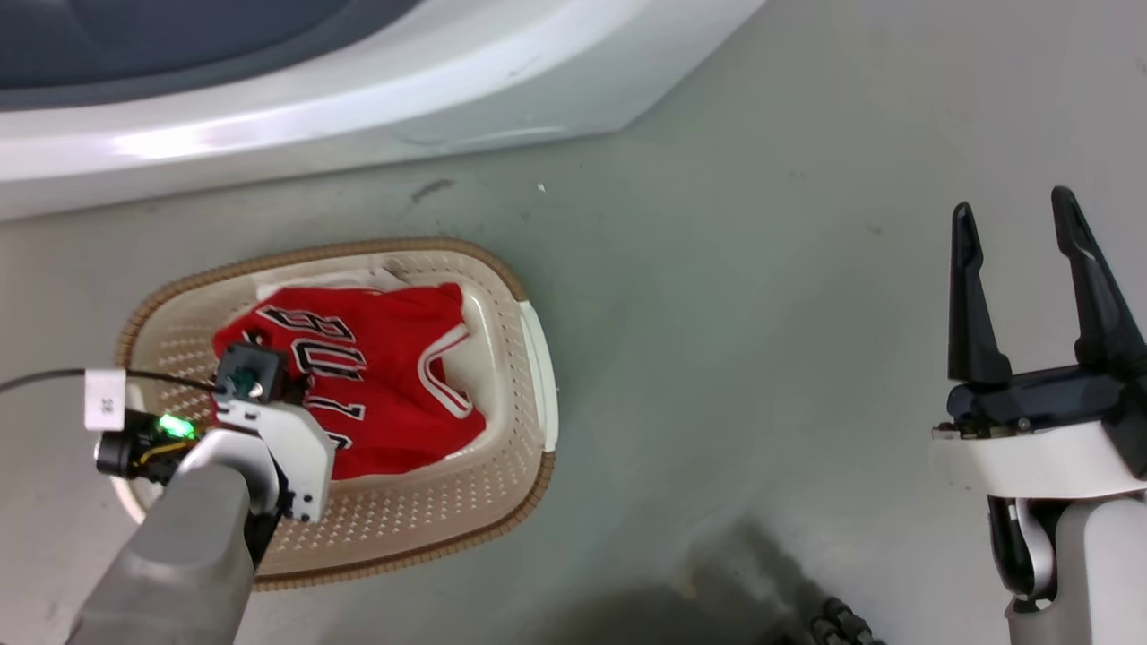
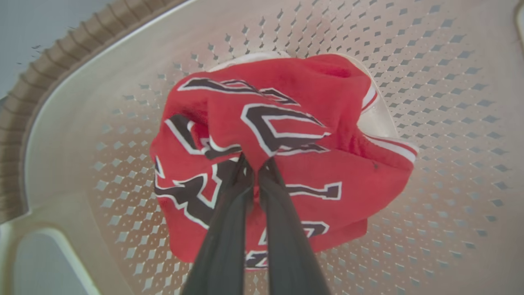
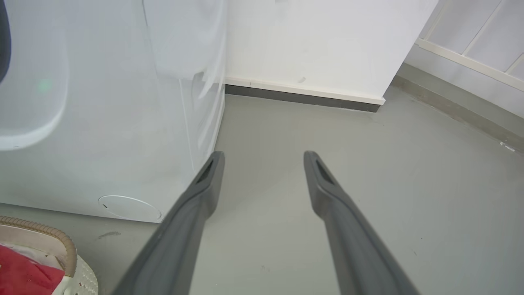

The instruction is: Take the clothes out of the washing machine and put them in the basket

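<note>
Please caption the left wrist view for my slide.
The left pincer pinches the red jersey inside the cream basket.

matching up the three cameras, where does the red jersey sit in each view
Head view: red jersey left of centre, lying in the basket.
Left wrist view: mid-frame, pinched by the shut left tool.
Right wrist view: a red scrap in the bottom left corner.
Shared landmark: the basket's brown woven rim.

place: laundry room | evidence: washing machine (image 3: 102, 123), basket (image 1: 394, 244), grey floor (image 3: 368, 184)
</note>
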You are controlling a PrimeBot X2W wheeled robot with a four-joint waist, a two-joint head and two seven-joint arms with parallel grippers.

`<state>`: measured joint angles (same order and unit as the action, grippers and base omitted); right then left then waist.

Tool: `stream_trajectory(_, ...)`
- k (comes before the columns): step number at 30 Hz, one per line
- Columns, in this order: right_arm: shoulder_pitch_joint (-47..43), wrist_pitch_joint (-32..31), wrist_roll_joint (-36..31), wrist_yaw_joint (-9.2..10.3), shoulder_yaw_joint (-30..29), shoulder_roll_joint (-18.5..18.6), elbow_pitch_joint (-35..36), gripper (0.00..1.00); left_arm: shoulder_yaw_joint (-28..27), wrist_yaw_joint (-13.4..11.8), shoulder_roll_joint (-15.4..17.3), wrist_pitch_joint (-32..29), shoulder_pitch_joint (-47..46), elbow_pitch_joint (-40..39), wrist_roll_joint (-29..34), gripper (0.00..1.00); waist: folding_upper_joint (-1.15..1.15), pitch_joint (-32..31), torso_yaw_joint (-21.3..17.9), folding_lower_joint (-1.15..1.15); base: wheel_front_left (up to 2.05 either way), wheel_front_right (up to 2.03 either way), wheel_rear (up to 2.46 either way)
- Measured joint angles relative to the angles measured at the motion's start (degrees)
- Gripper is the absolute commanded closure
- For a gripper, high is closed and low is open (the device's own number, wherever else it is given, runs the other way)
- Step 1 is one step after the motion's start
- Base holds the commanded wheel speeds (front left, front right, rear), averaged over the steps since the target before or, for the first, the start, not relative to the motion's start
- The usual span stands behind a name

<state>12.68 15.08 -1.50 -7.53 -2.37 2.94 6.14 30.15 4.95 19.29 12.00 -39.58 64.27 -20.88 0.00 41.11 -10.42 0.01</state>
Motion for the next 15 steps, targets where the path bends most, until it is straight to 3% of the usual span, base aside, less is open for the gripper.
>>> stream_trajectory(13, 0.32, 0.0, 1.12, 0.0, -0.1, 0.0, 1.3, 0.0, -1.7, -2.4, -0.77, 2.45, -6.81, 6.14, -1.42, 1.0, 0.0, 8.1, -2.08, 0.0, 0.0, 0.0, 0.0)
stream_trajectory(14, 0.33, 0.0, 1.12, 0.0, -0.13, -0.01, 1.19, 0.0, -2.08, -2.8, -0.77, 2.76, -6.98, 6.23, -1.6, 0.22, 0.0, 8.01, -2.03, 0.0, 0.0, 0.0, 0.0)
stream_trajectory(15, 0.34, 0.0, 1.11, 0.0, -0.13, -0.01, 1.05, 0.0, -2.32, -2.85, -0.93, 2.81, -7.05, 6.36, -1.88, 0.0, 0.0, 7.79, -1.93, 0.0, 0.0, 0.0, 0.0)
